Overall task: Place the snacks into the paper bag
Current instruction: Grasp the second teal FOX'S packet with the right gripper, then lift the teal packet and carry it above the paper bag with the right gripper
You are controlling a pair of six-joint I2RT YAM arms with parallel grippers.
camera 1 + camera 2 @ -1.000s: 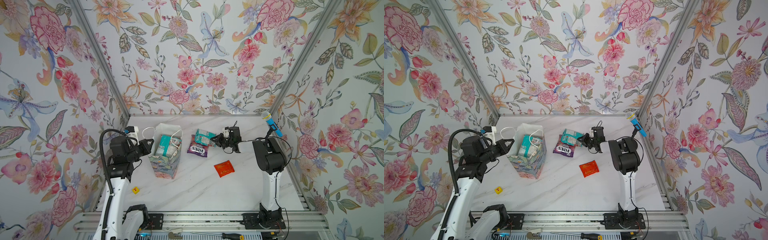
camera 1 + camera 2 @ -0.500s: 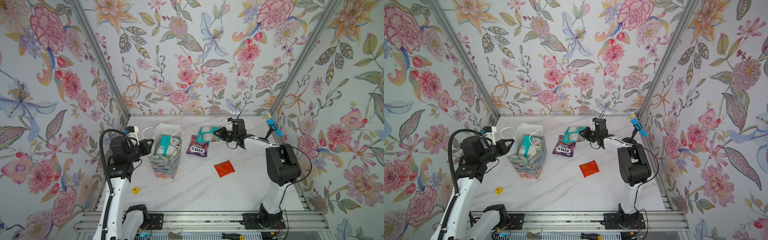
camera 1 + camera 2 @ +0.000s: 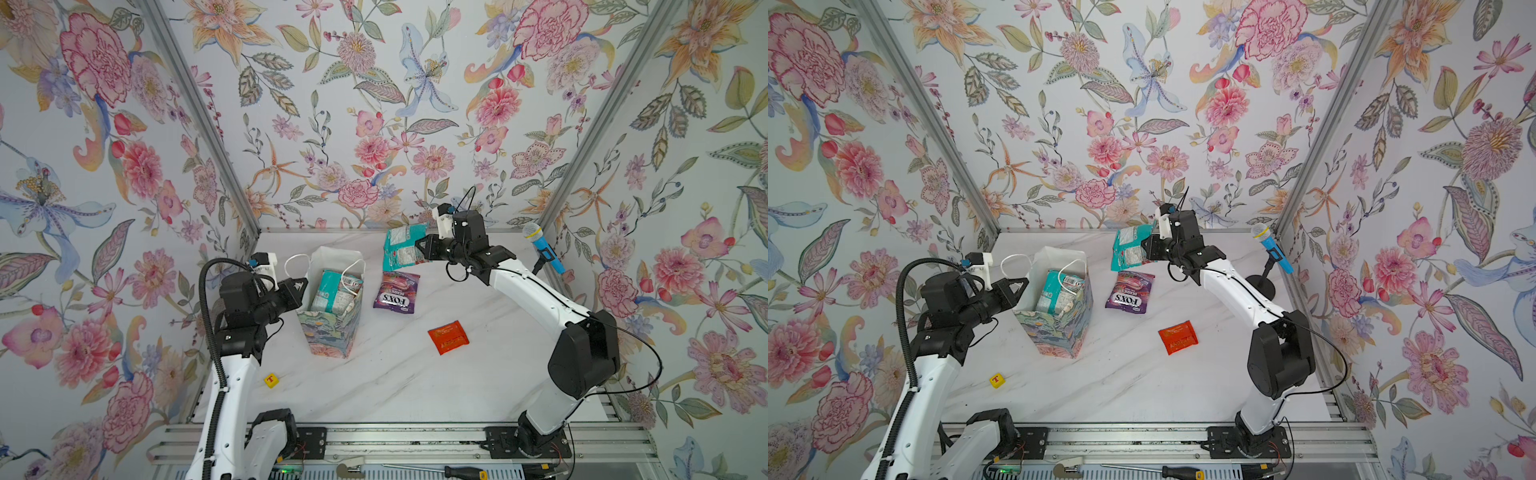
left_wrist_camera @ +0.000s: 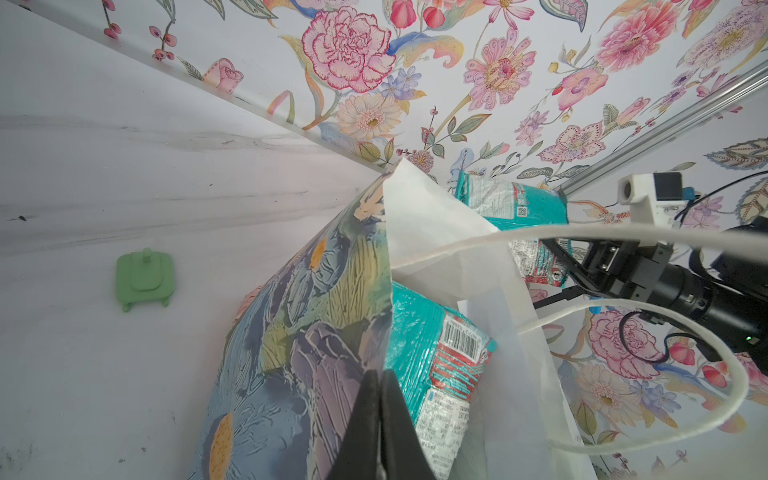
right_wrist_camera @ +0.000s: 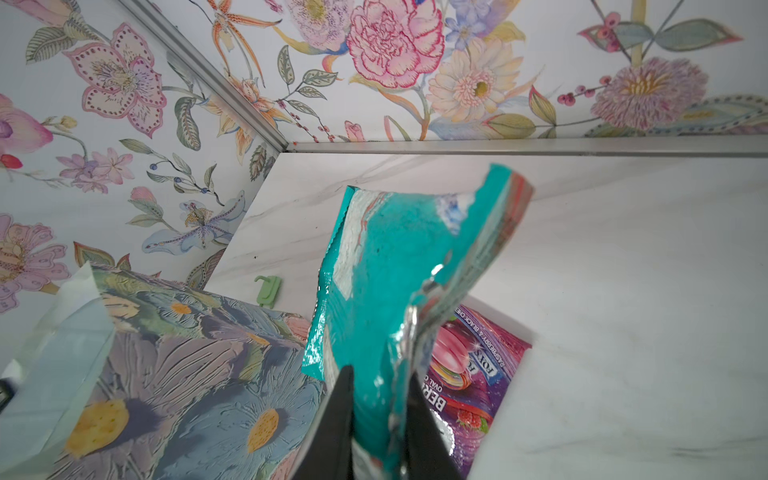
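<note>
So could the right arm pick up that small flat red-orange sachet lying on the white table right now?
Probably not yet: the right gripper is shut on a glossy teal plastic packet. The small red-orange sachet lies alone on bare white table on that arm's side, so otherwise the way looks free.

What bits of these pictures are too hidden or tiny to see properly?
- Bottom of the paper bag: its walls and the top teal packet hide any snacks underneath, both top views.
- Red-orange sachet: print too small, top views.
- Purple packet: half covered by the held teal packet, right wrist view.
- Small green thing: behind the bag in top views; unclear what it is.
</note>
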